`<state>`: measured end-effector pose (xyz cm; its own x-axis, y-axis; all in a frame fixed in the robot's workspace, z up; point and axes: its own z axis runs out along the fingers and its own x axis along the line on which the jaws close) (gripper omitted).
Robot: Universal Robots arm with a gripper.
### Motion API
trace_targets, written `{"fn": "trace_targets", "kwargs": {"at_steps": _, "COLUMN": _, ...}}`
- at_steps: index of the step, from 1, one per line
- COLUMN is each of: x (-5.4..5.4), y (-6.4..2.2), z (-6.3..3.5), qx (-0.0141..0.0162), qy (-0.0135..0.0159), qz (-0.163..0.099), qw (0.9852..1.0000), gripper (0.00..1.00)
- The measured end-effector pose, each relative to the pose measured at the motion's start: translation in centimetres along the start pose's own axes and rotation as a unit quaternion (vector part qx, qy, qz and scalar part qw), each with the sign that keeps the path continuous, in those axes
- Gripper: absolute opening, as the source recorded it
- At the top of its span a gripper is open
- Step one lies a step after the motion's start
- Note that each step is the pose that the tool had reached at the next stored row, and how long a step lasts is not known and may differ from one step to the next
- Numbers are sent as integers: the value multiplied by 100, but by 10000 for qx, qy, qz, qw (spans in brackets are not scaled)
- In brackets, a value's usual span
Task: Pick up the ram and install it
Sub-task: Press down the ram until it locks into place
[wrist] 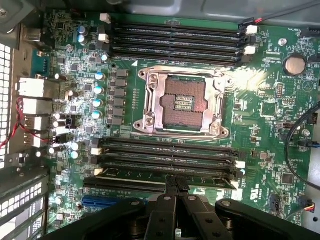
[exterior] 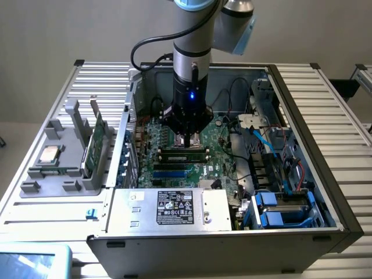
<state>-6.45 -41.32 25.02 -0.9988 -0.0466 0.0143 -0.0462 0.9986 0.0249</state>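
Claw (wrist: 176,186) is closed, fingertips pressed together above the top edge of the ram (wrist: 165,176), which lies lengthwise in a memory slot (wrist: 167,159) on the motherboard (wrist: 270,100), at six o'clock from the empty processor socket (wrist: 181,102). Judged: the shut tips serve as a pusher, held above mid-stick to seat it. A second green board (exterior: 95,142) stands in the grey holder (exterior: 61,168) on the counter (exterior: 46,209).
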Motion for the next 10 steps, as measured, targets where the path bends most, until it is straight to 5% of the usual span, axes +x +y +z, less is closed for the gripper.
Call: {"fn": "trace_targets", "kwargs": {"at_steps": 10, "x": 0, "y": 0, "z": 0, "qx": -2, "qy": -5, "qz": 173, "qw": 9999, "gripper": 9}}
